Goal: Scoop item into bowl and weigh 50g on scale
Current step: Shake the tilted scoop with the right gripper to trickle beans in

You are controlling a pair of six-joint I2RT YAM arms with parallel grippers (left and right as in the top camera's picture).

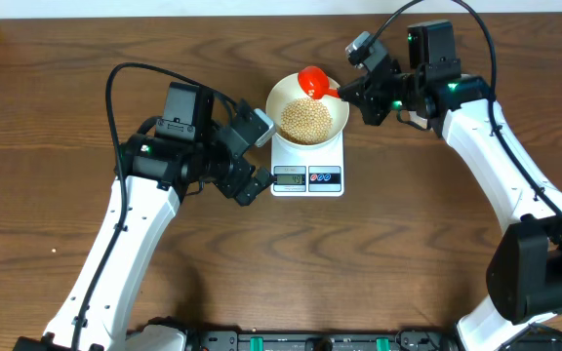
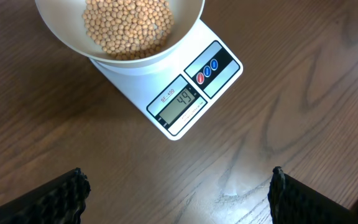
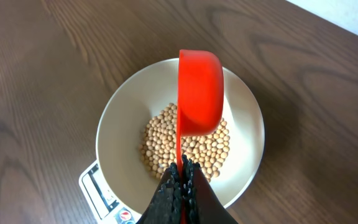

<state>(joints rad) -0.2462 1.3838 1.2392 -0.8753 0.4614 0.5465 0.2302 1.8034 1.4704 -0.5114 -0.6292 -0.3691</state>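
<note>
While the weighing nears its target, the white bowl stands centred on the kitchen scale, which rests on the wooden table. A mound of soybeans covers the floor of the bowl, leaving the sloping wall bare. No loose beans show on the table around it.

The right gripper has its fingers pressed together on the thin handle of a red scoop. It holds the cup above the far half of the bowl, tipped on edge. The hollow of the cup faces away from the wrist camera, so whether any beans are left in it cannot be told.

The left gripper hovers just to the left of the scale with its fingers spread wide and nothing between them. This gives its camera a direct view of the display, which appears to read 49.

Judged from this, scooping is nearly complete. The load sits 1 short of the 50 asked for, so only a few more beans need to be added. The main risk is overshooting if the scoop releases a larger batch at once.
</note>
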